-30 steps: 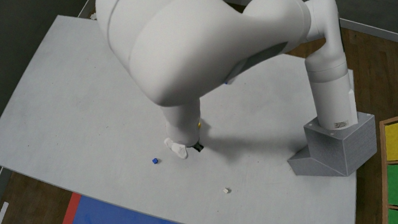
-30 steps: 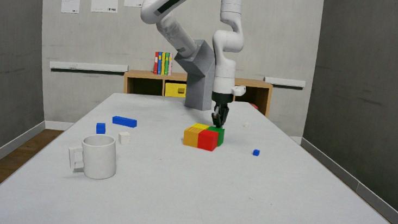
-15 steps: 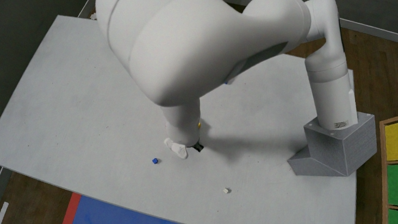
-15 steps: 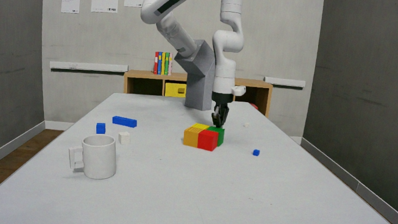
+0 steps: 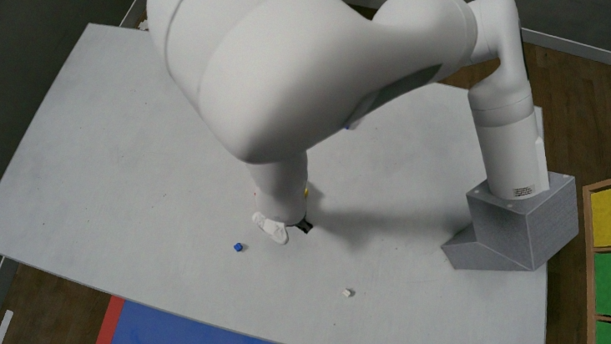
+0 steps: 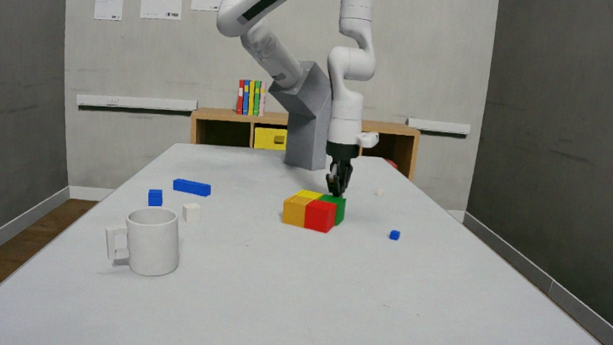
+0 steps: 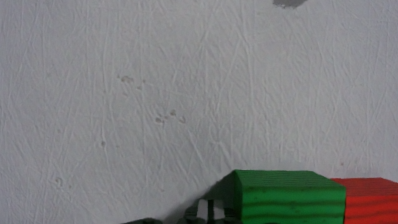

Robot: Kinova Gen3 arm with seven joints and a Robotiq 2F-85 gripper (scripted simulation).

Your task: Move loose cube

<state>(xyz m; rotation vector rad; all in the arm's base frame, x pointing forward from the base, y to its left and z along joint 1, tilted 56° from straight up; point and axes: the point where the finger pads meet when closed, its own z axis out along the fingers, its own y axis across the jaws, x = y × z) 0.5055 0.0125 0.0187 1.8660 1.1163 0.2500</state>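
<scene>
Going left to right in the exterior view, a white mug [image 6: 153, 246] stands upright towards the left edge of the worktop [image 5: 141, 162] [image 6: 257, 291] [image 7: 100, 150], its handle pointing to that edge. A blue cube [image 6: 155, 197] sits beyond it near the same edge, and a blue bar [image 6: 191, 187] lies a little farther towards the far left corner. A white cube [image 6: 191, 212] rests between the mug and the bar. Further right, away from both side edges, four larger cubes make a two-by-two group: the orange cube [image 6: 294, 211] and the red cube [image 6: 319, 215] [image 7: 371, 206] face the near edge, with the yellow cube [image 6: 308, 194] [image 5: 306, 192] and the green cube [image 6: 340, 209] [image 7: 292, 202] behind them. The loose cube is therefore in the group, filling its corner, though which one it is cannot be told, nor whether every face sits fully flush. The gripper [image 6: 337, 193] [image 5: 304, 225] [image 7: 210, 212] points down just beside the green cube, on the side of the far edge, clenched with nothing in its grasp. Towards the right edge are a white block [image 6: 379, 193] [image 5: 347, 292], farther back, and a small blue block [image 6: 394, 234] [image 5: 238, 246], nearer the near edge.
</scene>
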